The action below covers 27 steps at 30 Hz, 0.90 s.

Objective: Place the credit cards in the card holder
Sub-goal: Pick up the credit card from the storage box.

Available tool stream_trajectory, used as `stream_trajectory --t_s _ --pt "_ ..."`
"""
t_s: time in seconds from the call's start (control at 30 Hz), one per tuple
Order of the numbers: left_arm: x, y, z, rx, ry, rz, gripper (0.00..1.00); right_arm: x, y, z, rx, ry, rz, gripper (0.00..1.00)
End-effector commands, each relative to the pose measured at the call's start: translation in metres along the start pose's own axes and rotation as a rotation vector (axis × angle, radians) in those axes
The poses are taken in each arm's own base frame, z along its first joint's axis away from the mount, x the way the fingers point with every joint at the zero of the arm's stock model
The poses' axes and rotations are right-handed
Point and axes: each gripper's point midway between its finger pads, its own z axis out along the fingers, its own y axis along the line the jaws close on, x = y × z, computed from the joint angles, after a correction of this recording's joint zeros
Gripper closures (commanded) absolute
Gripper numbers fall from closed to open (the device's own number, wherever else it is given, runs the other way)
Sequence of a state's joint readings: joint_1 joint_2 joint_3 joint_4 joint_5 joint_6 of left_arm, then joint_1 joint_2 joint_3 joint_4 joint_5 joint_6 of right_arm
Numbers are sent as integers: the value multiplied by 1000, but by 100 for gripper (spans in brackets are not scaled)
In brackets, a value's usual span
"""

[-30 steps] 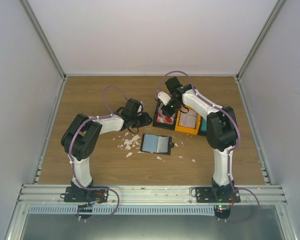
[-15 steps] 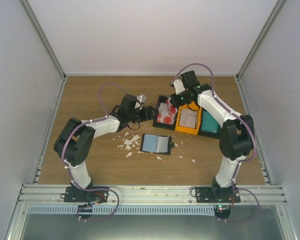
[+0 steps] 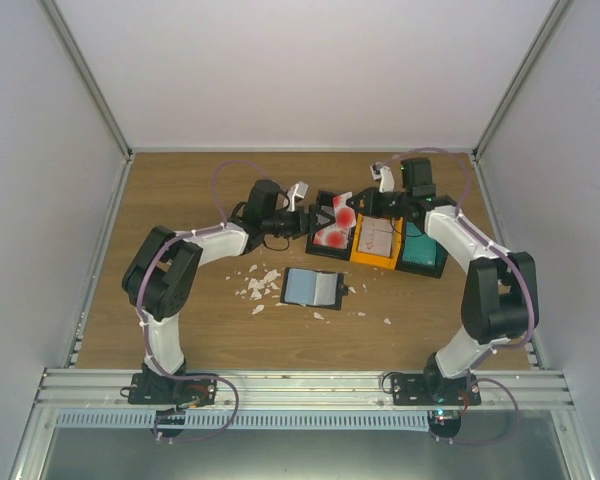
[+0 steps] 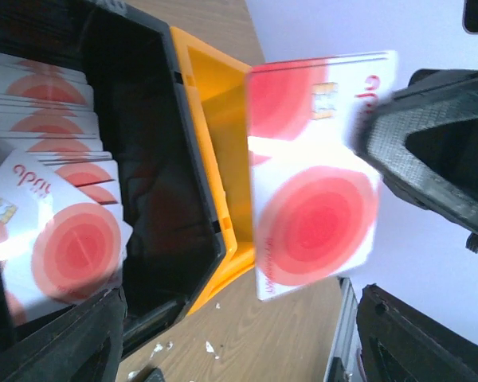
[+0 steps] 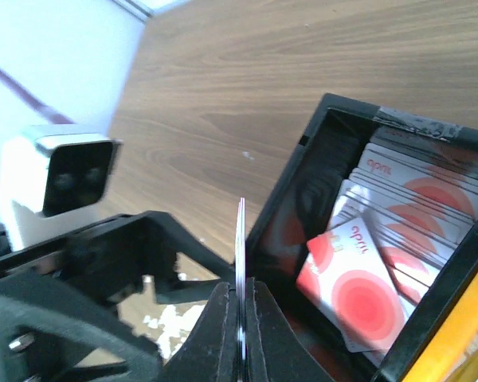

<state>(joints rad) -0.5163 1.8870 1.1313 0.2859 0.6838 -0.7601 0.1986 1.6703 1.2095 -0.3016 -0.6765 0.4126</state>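
Since a second ago the right end effector (image 3: 368, 203) has come up out of the black bin (image 3: 328, 256) with one red-and-white card (image 3: 344, 208) and moved slightly to the right. The left end effector (image 3: 308, 221) has slid in toward the bins and spread its jaws wide.

So right now that card hangs in the air above the black bin, pinched tight by one edge in the right end effector's shut jaws. From the right wrist view it's dead edge-on, standing straight up out of the fingertips. From the left wrist view you get its full printed face, red circles and chip, turned toward the left arm.

The left end effector is wide open with nothing in it, pointing at the card from just beside it. Can't tell if anything's touching yet.

The rest of the red-and-white cards (image 4: 56, 207) sit stacked in the black bin, a couple lying loose and tilted on top. Next to it is the yellow bin (image 3: 373, 263), then a third bin (image 3: 427, 271) with teal inside.

The card holder (image 3: 313, 288) lies open and flat on the bench (image 3: 180, 190), nearer the arm bases than the bins and apart from both arms. White crumbs (image 3: 258, 285) are scattered just left of it.
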Motion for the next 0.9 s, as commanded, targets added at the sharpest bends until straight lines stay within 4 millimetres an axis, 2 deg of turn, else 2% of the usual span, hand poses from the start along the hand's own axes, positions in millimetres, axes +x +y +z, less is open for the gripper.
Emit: stream_trajectory --t_s 0.0,0.2,0.3,0.4,0.53,0.63,0.77,0.87 --pt "-8 -27 12 133 30 34 20 -12 30 -23 -209 -66 14 99" --pt "-13 -45 18 224 55 42 23 -2 37 -31 -308 -45 40 99" --pt "-15 -48 20 240 58 37 30 1 43 -35 -350 -36 36 100" --pt "-15 -51 20 261 60 37 48 3 44 -37 -365 -36 34 99" --pt "-17 -60 15 290 56 48 79 6 45 -42 -384 -38 37 95" --pt "-20 -65 10 300 49 62 98 5 47 -48 -392 -61 25 88" --pt "-20 -75 1 328 50 90 100 0 38 -59 -361 -113 36 67" --pt "-20 -85 -5 352 54 111 100 -1 32 -64 -345 -139 48 63"
